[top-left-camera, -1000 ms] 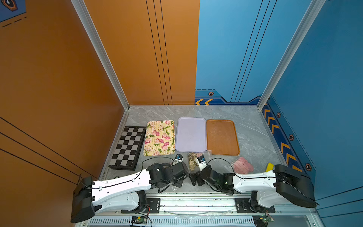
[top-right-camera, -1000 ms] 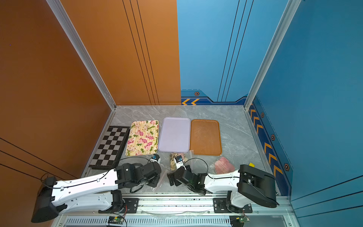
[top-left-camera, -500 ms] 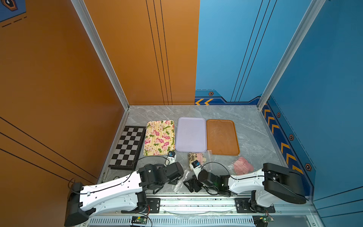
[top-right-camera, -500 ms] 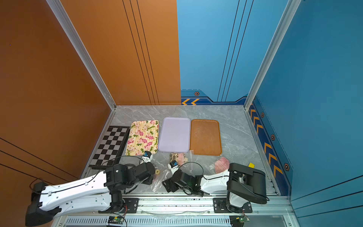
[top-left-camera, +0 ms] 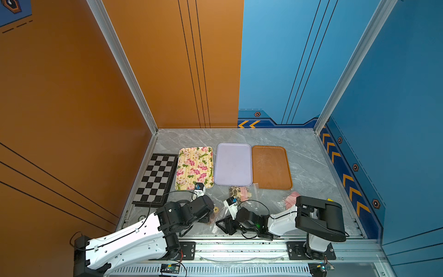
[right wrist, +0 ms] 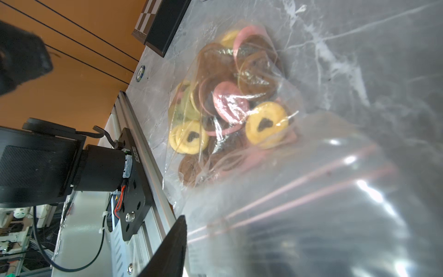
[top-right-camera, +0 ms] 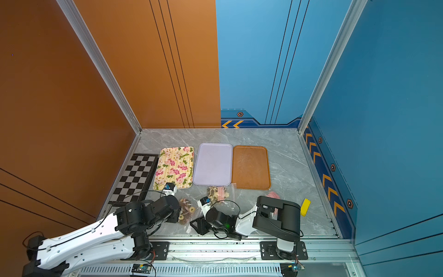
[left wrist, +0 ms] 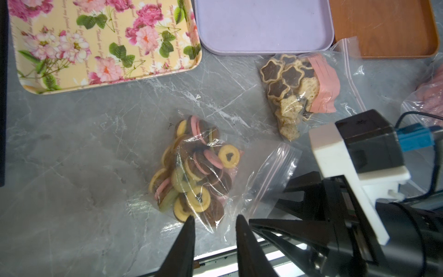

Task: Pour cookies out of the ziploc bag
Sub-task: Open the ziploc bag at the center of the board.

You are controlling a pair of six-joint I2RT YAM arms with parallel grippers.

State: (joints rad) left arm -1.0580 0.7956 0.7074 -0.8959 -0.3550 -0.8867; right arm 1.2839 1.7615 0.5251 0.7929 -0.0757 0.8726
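Observation:
A clear ziploc bag (left wrist: 266, 165) of brown, pink and yellow round cookies (left wrist: 191, 172) lies flat near the table's front edge, also seen in a top view (top-right-camera: 187, 213). My left gripper (left wrist: 214, 219) is open. Its fingers hover well above the bag's near edge, with table showing in the gap. My right gripper (left wrist: 266, 205) reaches in from the other side. Its two fingers stand apart around the bag's pink zip end. In the right wrist view the zip end drapes over the lens. One of its fingers (right wrist: 172, 247) shows there; the other is hidden behind plastic.
A second bag of star-shaped cookies (top-left-camera: 239, 191) and a third of pink discs (top-left-camera: 291, 200) lie behind. Further back are a floral tray (top-left-camera: 195, 167), a lilac tray (top-left-camera: 233, 164), a brown tray (top-left-camera: 271, 166) and a chessboard (top-left-camera: 155, 179). A yellow block (top-right-camera: 305, 207) sits right.
The right arm has drawn back from the star-cookie bag toward the front edge. The right gripper's jaws have narrowed a lot around the zip end. The left jaws stay the same.

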